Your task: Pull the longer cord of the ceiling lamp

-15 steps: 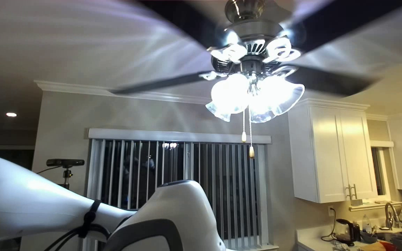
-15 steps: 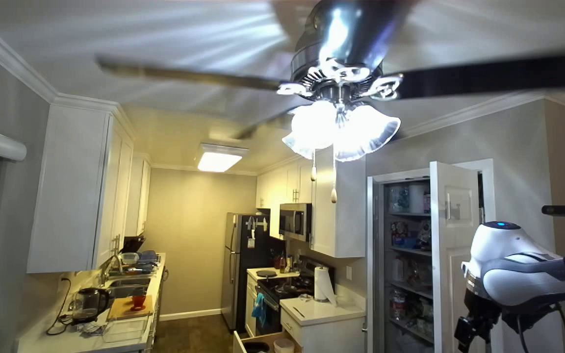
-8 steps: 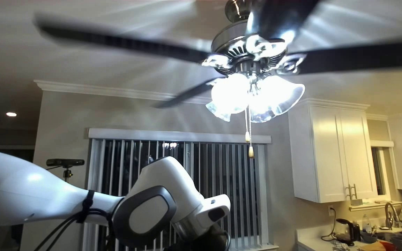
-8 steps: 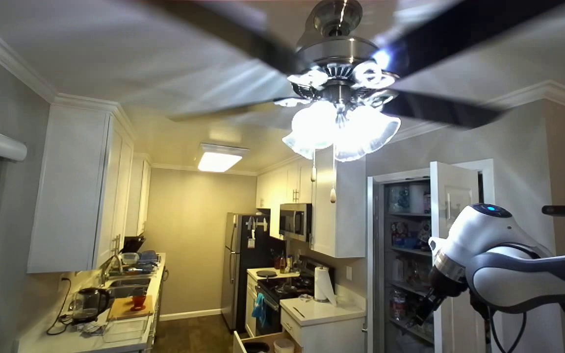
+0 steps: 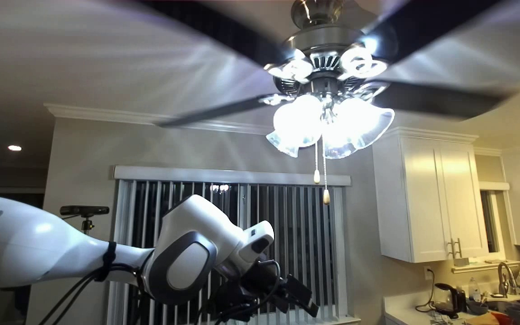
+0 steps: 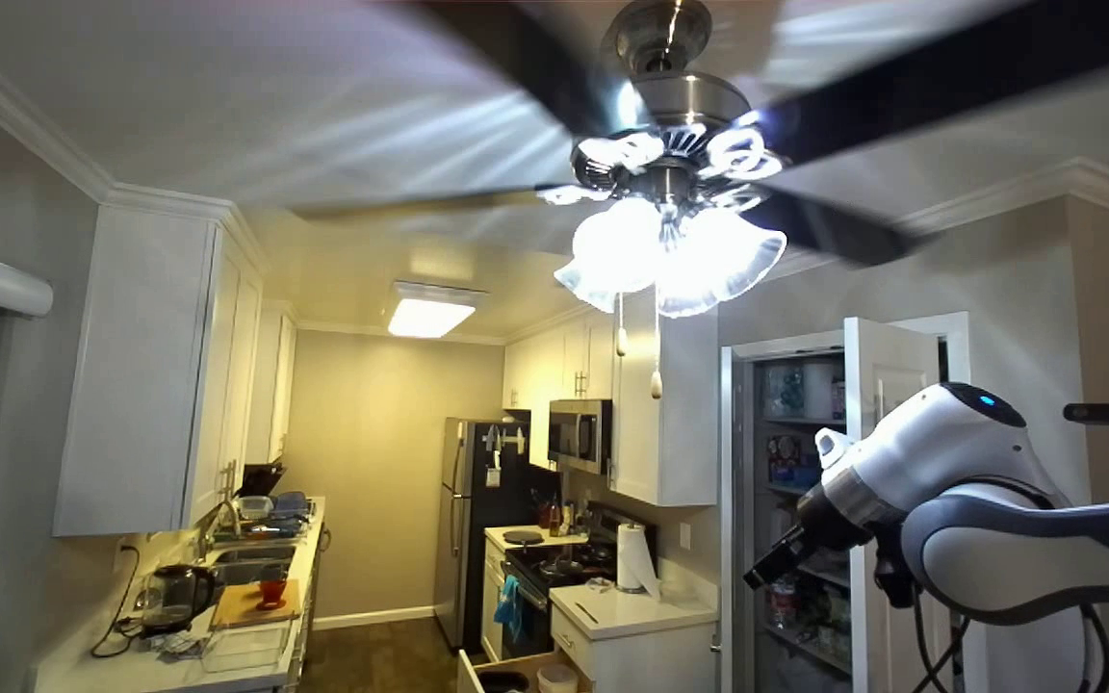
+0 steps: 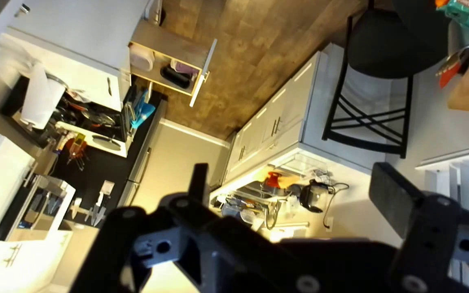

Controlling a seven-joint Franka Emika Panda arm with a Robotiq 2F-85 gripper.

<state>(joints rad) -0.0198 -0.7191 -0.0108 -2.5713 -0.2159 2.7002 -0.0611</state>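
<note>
The ceiling lamp (image 5: 300, 119) hangs lit under a fan with blurred dark blades; it also shows in an exterior view (image 6: 617, 245). The longer cord (image 5: 325, 167) hangs straight down from the shades and ends in a pale knob. It also shows in an exterior view (image 6: 656, 337), beside a shorter cord (image 6: 621, 318). My gripper (image 5: 299, 307) is open and empty, well below the cord's knob and apart from it. It points obliquely downward in an exterior view (image 6: 755, 577). In the wrist view my gripper (image 7: 291, 167) has its fingers wide apart; lamp and cords are out of view there.
A camera on a stand (image 5: 85, 210) is behind the arm. White wall cabinets (image 5: 431, 198) and a window with vertical blinds (image 5: 233, 225) are behind the lamp. A pantry door (image 6: 867, 385) stands open near the arm. A black chair (image 7: 381, 44) shows in the wrist view.
My gripper has swung up from pointing steeply down, tilting outward and coming closer to the lamp's side. It has come into sight in one exterior view. The fan blades have turned; the shorter cord sways slightly.
</note>
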